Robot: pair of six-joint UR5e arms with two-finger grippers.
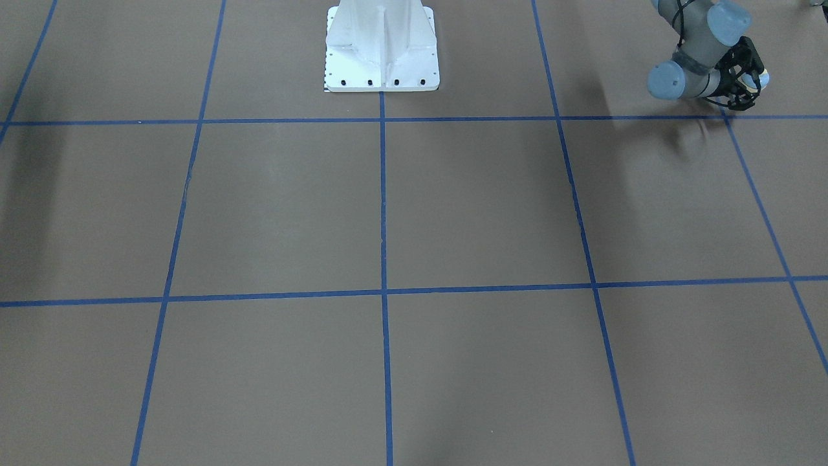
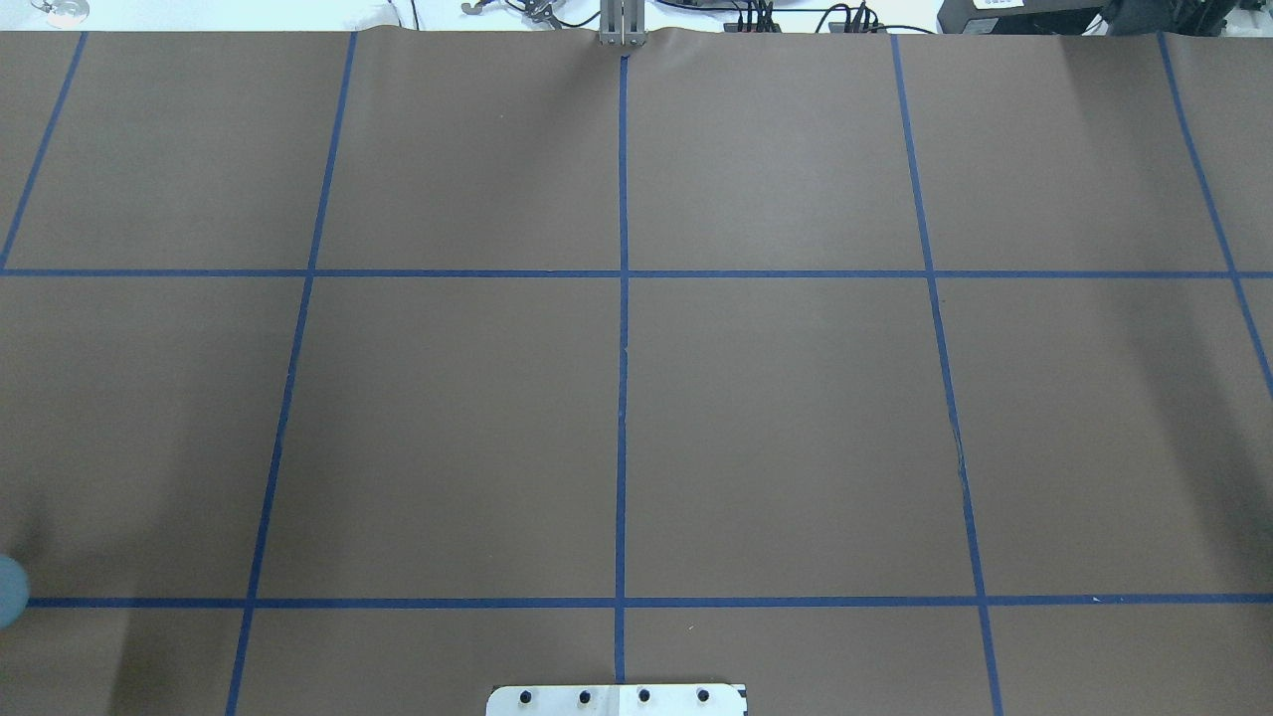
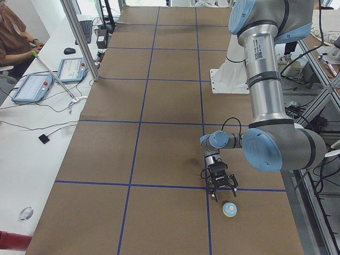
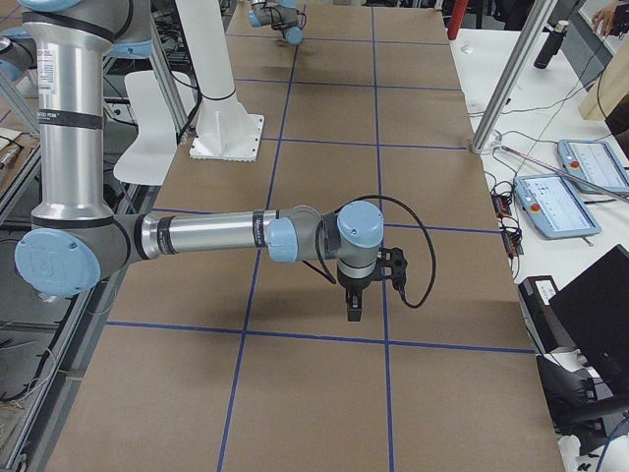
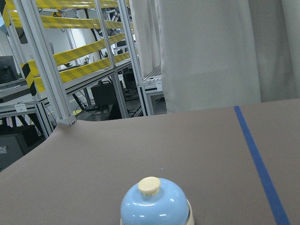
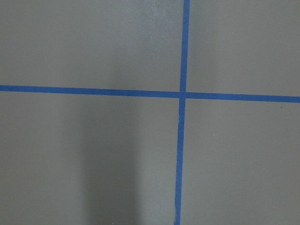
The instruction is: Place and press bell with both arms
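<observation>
So the left gripper (image 3: 223,190) has its jaws spread wide with nothing between them, tilted down toward the table (image 3: 159,149). The bell (image 3: 230,209) sits upright on the brown paper at roughly 5 o'clock from the fingertips in the left-side view, close but not touching. On the left wrist cam it's at 6 o'clock in the frame, cream button up, with a strip of blue tape (image 5: 260,159) off at its 3 o'clock. In the front-facing view that gripper is way up at 2 o'clock, with a sliver of the bell peeking out past it. Behind the gripper the left arm (image 3: 265,106) folds at the elbow and climbs out of the top of the frame.

The right gripper (image 4: 352,313) points straight down over the table. Only the right-side view catches it, so I can't tell how far apart its fingers are. Its wrist cam just shows a tape crossing (image 6: 182,94). The right arm (image 4: 206,234) reaches in level from 9 o'clock, and the white pedestal (image 4: 228,138) is at about 11 o'clock from the gripper.
</observation>
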